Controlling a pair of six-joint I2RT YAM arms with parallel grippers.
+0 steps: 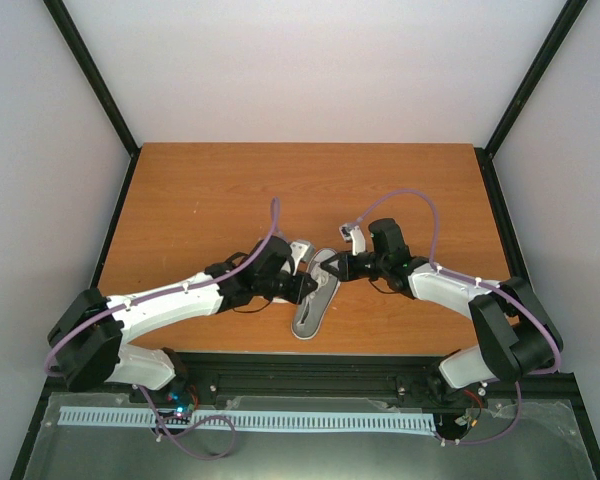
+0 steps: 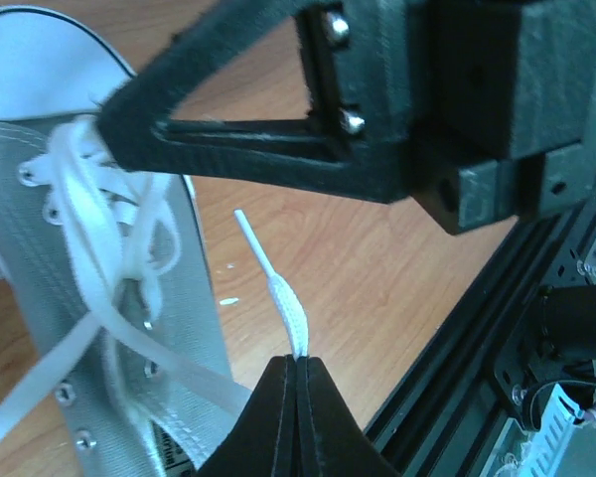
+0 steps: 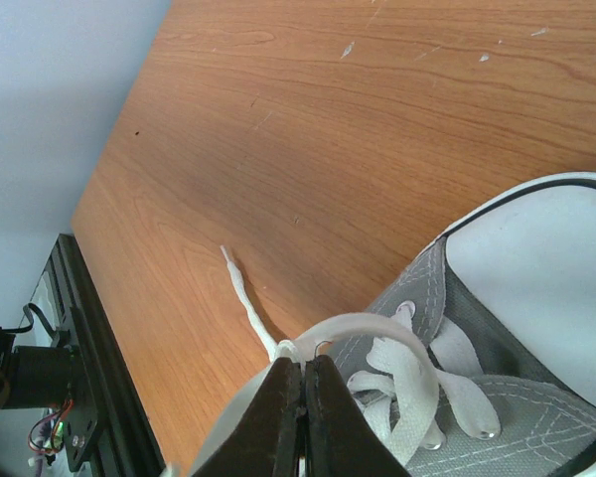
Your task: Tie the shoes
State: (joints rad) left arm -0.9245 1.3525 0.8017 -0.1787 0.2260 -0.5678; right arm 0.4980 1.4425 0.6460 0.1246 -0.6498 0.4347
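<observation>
- Grey canvas and white rubber make up the sneaker (image 1: 315, 300), which lies on the orange-brown wooden table (image 1: 200, 200), in the near middle of the board between the two arms
- In the top view the left gripper (image 1: 304, 288) reaches onto the shoe from about 9 o'clock and the right gripper (image 1: 340, 267) from about 2 o'clock, both low over the lacing
- The left gripper's black fingers (image 2: 268, 427) are pressed together with no gap, pinching one lace tail (image 2: 286, 303); its free tip points toward 11 o'clock in the left wrist view, over bare wood just beside the shoe
- The right gripper's fingers (image 3: 328, 417) are likewise closed tight, on the second lace tail (image 3: 246, 303) at the eyelet edge; its loose end lies on the table, pointing to 11 o'clock in the right wrist view
- A slack loop (image 3: 377, 328) of white lace arches over the eyelets at 1 o'clock from those fingertips, with the toe cap (image 3: 536, 288) further out at 2 o'clock
- The laces (image 2: 99, 258) cross loosely over the tongue, untied
- A black rail (image 2: 457, 358) runs along the table's edge at 4 o'clock in the left wrist view
</observation>
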